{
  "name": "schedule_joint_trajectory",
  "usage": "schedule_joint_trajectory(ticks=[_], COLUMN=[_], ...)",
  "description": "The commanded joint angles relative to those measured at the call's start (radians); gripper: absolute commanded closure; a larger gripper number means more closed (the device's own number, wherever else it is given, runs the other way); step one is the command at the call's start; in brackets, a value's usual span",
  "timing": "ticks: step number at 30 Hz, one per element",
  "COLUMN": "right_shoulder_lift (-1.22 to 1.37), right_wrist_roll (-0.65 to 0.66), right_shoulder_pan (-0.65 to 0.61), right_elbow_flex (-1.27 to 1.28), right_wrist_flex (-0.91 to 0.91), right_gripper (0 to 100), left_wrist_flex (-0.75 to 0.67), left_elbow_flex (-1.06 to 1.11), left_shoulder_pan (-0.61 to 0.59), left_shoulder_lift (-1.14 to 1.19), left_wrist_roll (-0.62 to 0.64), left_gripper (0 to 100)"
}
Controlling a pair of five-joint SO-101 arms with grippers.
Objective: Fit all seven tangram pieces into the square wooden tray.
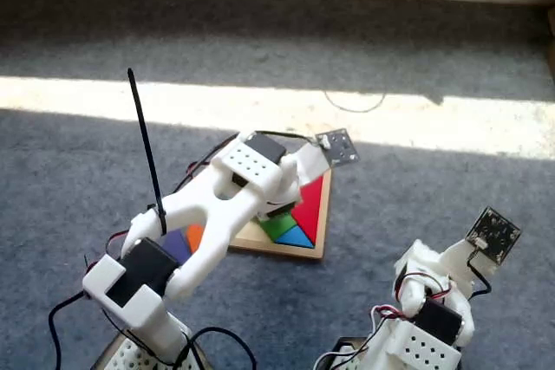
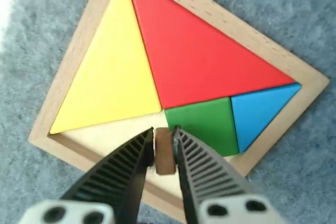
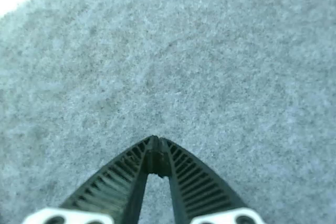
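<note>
The square wooden tray (image 2: 79, 35) lies on grey carpet and holds a yellow triangle (image 2: 110, 72), a large red triangle (image 2: 205, 51), a green square (image 2: 202, 124) and a blue triangle (image 2: 260, 111). My left gripper (image 2: 164, 129) hangs just above the tray's bare corner, shut on a small piece (image 2: 164, 153) held edge-on, its edge brown. In the high view the left arm (image 1: 225, 205) covers much of the tray (image 1: 321, 231). A purple piece (image 1: 176, 245) and an orange piece (image 1: 196, 235) lie on the carpet beside the tray, partly under that arm. My right gripper (image 3: 156, 145) is shut over bare carpet, holding nothing.
The right arm (image 1: 429, 309) sits folded at the near right, away from the tray. A thin black rod (image 1: 146, 149) stands up by the left arm. A bright sunlit band (image 1: 434, 123) crosses the carpet behind the tray, with a loose wire (image 1: 351, 107) lying in it.
</note>
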Motion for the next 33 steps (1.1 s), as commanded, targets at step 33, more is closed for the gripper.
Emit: schedule_joint_trajectory(ticks=[33], right_shoulder_lift=[-0.008], right_wrist_roll=[-0.006], right_shoulder_pan=[-0.012], right_elbow_flex=[-0.005], right_wrist_flex=[-0.021], right_gripper=[99.4], left_wrist_flex=[0.087], left_elbow_flex=[-0.153], left_shoulder_pan=[-0.257], left_shoulder_lift=[-0.007], left_wrist_roll=[-0.012], left_gripper=[82])
